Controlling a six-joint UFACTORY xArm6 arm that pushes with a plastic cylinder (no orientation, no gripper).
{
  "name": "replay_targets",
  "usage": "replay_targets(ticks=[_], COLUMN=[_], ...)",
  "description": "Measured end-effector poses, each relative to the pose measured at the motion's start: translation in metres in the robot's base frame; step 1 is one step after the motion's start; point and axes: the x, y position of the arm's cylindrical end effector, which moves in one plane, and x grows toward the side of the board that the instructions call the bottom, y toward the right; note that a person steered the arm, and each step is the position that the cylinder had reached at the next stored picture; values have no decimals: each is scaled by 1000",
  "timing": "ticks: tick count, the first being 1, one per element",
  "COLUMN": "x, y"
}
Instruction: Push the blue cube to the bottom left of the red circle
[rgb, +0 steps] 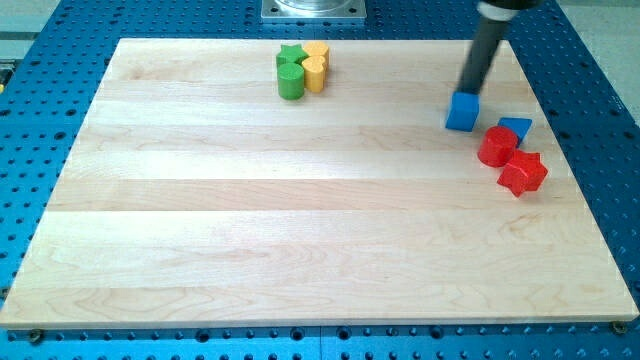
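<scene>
Wooden board (300, 220): my tip (466, 92) touching blue cube (462, 112) top; red circle (496, 146) just right; no claw fitted.

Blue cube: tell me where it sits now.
The blue cube sits near the view's upper right on the wooden board, just left of the red circle, with my tip at its top edge.

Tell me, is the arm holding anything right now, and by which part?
Nothing is held; the rod cannot grip. My tip sits at the top edge of the blue cube, apparently touching its far side, with the red circle toward the view's lower right.
</scene>
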Motion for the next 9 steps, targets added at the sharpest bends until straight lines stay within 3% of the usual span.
replay_targets(ticks=[1, 2, 3, 4, 5, 7, 9], x=[5, 0, -32, 4, 67, 88, 113], y=[-37, -27, 16, 15, -10, -48, -14])
